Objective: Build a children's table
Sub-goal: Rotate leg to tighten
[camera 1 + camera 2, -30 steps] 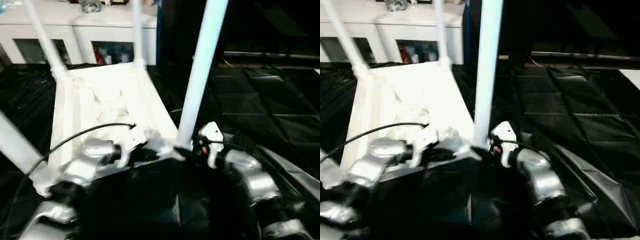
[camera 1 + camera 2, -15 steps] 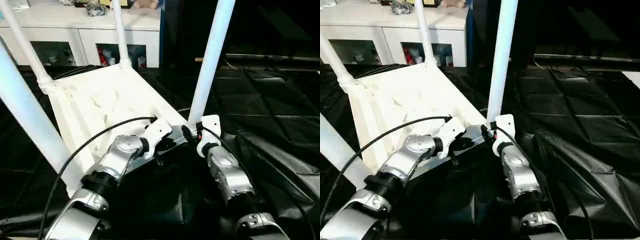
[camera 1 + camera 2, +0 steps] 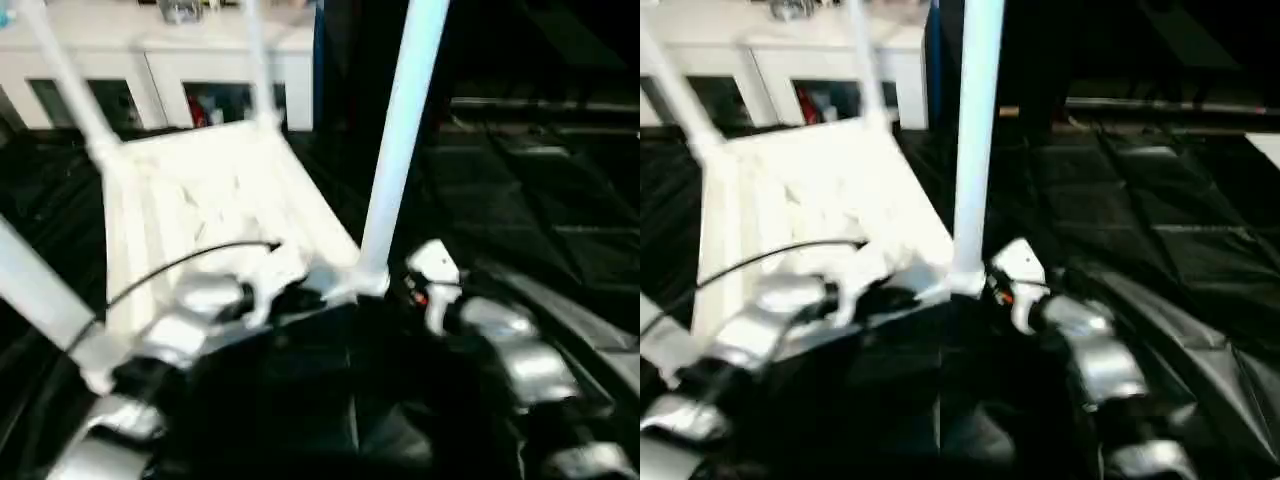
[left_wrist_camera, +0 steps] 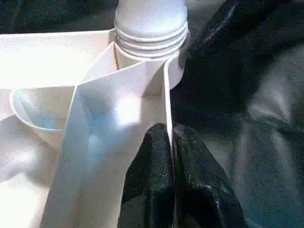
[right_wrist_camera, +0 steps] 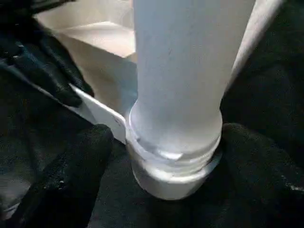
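The white plastic rectangular table top with raised rim (image 3: 200, 205) lies upside down on the black sheeting (image 3: 520, 200), underside facing up, w/ long white tapered tube legs standing in its corner sockets: near-right leg (image 3: 395, 150), far-left leg (image 3: 65, 75), far-right leg (image 3: 255, 60), and a near-left leg (image 3: 40, 300) leaning out toward the left. All four look seated, so the job seems near its end; the step in hand looks like tightening or seating the near-right leg.

Left gripper (image 4: 172, 142) is pinched together on the thin rim wall just beside the near-right socket, one finger each side, steadying the top. Right gripper (image 5: 173, 156) has its fingers spread apart, straddling the base of that leg at its ribbed collar; one black finger (image 5: 66, 175) sits close on one side, whether the pads actually press the tube I can't tell.

Next move prob. needs: right fingers to close on the collar and twist or push the leg home, left holding the rim firm vs. the torque. Then check the leaning near-left leg.

White cabinet w/ glass fronts (image 3: 150, 70) stands far left, not involved.
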You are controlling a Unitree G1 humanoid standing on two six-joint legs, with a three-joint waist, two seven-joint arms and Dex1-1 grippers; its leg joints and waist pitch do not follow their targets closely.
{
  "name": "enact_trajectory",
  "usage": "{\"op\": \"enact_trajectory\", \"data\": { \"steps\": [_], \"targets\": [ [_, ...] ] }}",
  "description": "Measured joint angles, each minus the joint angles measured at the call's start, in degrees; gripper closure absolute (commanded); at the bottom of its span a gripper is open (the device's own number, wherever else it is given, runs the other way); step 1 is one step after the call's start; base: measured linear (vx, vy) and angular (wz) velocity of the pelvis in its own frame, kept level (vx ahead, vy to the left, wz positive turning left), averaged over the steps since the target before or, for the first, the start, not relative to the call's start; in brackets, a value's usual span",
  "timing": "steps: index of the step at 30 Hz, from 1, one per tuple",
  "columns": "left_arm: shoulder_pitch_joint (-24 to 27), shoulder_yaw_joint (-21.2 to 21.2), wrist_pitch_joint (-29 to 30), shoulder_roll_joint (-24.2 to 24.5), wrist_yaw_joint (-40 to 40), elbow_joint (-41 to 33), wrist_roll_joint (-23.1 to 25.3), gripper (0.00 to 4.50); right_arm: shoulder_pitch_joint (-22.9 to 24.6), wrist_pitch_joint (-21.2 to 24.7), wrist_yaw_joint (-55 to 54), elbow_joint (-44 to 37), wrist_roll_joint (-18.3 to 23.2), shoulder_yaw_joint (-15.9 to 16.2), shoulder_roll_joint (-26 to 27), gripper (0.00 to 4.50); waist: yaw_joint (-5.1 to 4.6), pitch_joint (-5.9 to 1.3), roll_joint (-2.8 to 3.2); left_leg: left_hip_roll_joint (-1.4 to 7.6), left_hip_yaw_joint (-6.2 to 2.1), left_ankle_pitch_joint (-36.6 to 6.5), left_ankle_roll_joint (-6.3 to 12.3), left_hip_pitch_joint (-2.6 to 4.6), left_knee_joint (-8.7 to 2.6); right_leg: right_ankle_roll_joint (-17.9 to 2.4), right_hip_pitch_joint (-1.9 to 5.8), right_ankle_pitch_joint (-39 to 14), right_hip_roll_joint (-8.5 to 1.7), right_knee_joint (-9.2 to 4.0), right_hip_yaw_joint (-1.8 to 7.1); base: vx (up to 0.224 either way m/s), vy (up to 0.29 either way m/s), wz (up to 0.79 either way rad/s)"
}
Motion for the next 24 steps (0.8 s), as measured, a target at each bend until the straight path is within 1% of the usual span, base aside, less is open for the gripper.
{"op": "enact_trajectory", "data": {
  "steps": [4, 9, 18, 21, 22, 24],
  "targets": [
    [0.9, -0.1, -0.1, 1.3, -2.5, -1.3, -0.5, 4.50, -0.2, 1.1, 2.6, -0.1, 0.8, 0.3, -0.7, 0.60, 0.04, 0.11, -0.19, -0.03, 0.07, 0.0, 0.06, -0.07, 0.14, 0.0, -0.01, 0.0, -0.07, 0.00, 0.03, 0.000, 0.000, 0.00],
    [1.4, -0.1, 0.2, 1.8, -2.6, -2.2, -0.8, 4.50, -0.6, 1.8, 4.2, -0.7, 1.3, 1.0, -1.2, 0.60, 0.01, 0.19, -0.32, -0.02, 0.08, 0.0, 0.06, -0.05, 0.14, 0.0, -0.01, 0.0, -0.07, 0.03, 0.02, 0.000, 0.000, 0.00],
    [1.8, -0.1, 1.1, 2.0, -2.7, -3.4, -0.8, 4.50, -3.6, 1.4, 3.3, 0.8, 1.2, 1.2, 0.6, 0.60, 0.07, 0.24, -0.50, -0.02, 0.08, 0.0, 0.08, -0.06, 0.18, 0.0, -0.01, 0.0, -0.07, 0.05, 0.03, 0.000, 0.000, 0.00],
    [1.9, -0.1, 1.2, 2.1, -2.7, -3.6, -0.8, 4.50, -4.0, 1.3, 3.3, 1.6, 0.6, 1.6, 0.5, 0.96, 0.07, 0.25, -0.53, -0.01, 0.08, 0.0, 0.08, -0.05, 0.18, 0.0, -0.01, 0.0, -0.06, 0.07, 0.02, 0.000, 0.000, 0.00],
    [2.0, -0.1, 1.3, 2.1, -2.7, -3.6, -0.8, 4.50, -4.2, 1.2, 3.3, 2.1, 0.2, 1.8, 0.5, 0.96, 0.06, 0.24, -0.53, -0.01, 0.08, 0.0, 0.08, -0.05, 0.20, 0.0, -0.01, 0.0, -0.07, 0.09, 0.02, 0.000, 0.000, 0.00],
    [2.1, -0.1, 1.4, 2.1, -2.7, -3.9, -0.8, 4.50, -4.2, 1.2, 3.4, 2.8, -0.5, 2.3, 0.5, 1.19, 0.07, 0.25, -0.56, -0.01, 0.08, 0.0, 0.08, -0.05, 0.23, 0.0, -0.01, 0.0, -0.07, 0.12, 0.03, 0.000, 0.000, 0.00]
  ]
}}
